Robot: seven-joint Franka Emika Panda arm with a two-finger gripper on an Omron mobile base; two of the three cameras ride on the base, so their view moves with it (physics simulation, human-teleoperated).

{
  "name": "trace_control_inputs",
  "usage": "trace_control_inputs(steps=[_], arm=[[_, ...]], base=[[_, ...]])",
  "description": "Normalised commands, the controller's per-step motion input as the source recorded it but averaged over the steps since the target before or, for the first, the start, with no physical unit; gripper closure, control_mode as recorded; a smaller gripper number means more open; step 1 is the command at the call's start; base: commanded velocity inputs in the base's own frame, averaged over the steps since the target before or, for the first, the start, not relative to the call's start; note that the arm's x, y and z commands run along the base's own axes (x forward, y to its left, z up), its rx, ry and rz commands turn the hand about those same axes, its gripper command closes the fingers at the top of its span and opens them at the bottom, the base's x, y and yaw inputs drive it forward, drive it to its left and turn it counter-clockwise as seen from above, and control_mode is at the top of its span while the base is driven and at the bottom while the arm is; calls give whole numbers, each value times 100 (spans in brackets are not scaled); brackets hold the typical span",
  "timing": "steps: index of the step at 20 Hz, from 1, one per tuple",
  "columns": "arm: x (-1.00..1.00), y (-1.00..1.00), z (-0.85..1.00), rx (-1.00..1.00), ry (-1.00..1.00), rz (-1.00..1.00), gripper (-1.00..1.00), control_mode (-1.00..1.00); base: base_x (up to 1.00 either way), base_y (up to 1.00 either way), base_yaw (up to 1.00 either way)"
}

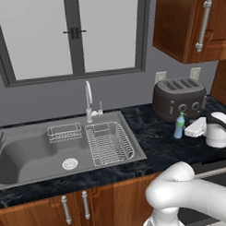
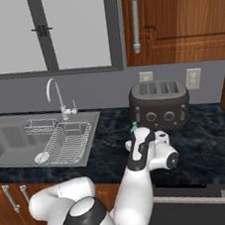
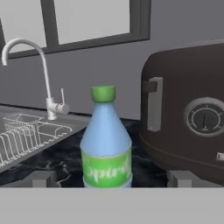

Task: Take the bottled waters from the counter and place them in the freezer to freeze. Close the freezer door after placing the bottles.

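Looked like early days on this one. Blue bottle with the green cap stood upright on the black counter, just beside the dark toaster, at about 7 o'clock from it in the left base view. Gripper lined up right behind that bottle, fingers spread wide to either side of it in the hand view, nothing pinched yet and no clear contact. Couldn't pick out the second, grey-clear bottle anywhere, nor the freezer, so no telling how that door stood. Sink with its wire rack sat off at 9 o'clock from the bottle, faucet behind it, all well apart from the action. So probably nothing frozen so far: grab this one, haul it over, fetch the other, shut the door. Pretty much the whole job left, going by these shots.
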Motion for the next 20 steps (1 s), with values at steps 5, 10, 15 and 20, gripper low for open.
trace_control_inputs(steps=[5,10,15,20], arm=[[6,8,0,0,0,4,-100,-100],[0,0,0,0,0,4,-100,-100],[1,1,0,0,0,4,-100,-100],[10,8,0,0,0,5,-100,-100]], base=[[0,0,0],[0,0,0],[0,0,0],[0,0,0]])
